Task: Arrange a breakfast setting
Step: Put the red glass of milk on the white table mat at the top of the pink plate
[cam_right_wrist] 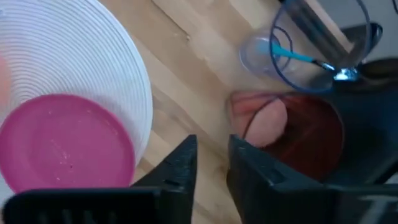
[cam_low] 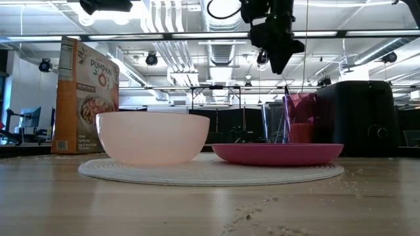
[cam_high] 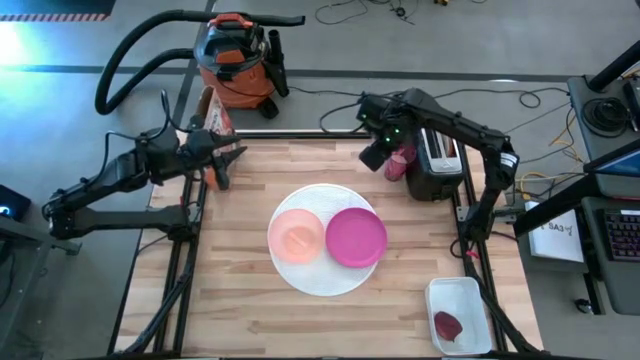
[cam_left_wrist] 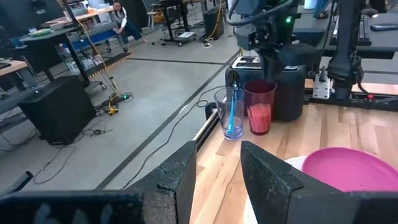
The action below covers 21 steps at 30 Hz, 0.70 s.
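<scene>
Hovering over the translucent pink cup (cam_left_wrist: 259, 106) (beside the clear glass (cam_left_wrist: 229, 112)), the right hand (cam_right_wrist: 210, 163) has its fingers slightly spread, gripping nothing.

I'm working in an open industrial lab or robotics workshop. Beyond my wooden surface (cam_high: 250, 300) the floor is bare concrete with loose cables (cam_high: 520, 100) trailing across it. An orange-and-black shop vacuum (cam_high: 236, 55) stands just off the surface's far edge. Exposed ducts and pipes (cam_low: 216, 16) run along the ceiling. Desks with equipment (cam_left_wrist: 37, 31) line the far side, where a person (cam_left_wrist: 121, 22) sits.
</scene>
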Available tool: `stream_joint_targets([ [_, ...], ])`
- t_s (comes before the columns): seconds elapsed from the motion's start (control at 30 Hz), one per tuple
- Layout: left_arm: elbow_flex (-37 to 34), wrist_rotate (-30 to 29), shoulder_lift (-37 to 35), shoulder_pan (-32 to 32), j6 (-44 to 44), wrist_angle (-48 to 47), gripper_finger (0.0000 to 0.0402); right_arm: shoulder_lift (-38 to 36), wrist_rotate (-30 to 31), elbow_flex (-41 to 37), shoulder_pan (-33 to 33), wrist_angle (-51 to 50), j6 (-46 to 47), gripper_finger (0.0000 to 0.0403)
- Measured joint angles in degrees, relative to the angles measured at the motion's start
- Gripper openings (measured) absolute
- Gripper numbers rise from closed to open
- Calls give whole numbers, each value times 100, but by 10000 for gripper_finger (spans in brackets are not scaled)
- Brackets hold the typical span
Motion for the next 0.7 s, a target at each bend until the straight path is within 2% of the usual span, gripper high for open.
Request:
stream_joint_targets([
  [0.23, 110, 4, -28, 0, 18, -194, 109, 150, 4, -51, -15, -186, 486, 139],
  [0.33, 110, 4, -53, 0, 22, -199, 109, 187, 18, -233, -15, -169, 491, 140],
  [0.47, 110, 9, -94, 0, 115, -241, 109, 198, 427, -490, -15, -172, 482, 137],
  [0.7, 110, 13, -159, 1, 127, -241, 109, 198, 454, -762, -50, -149, 392, 145],
])
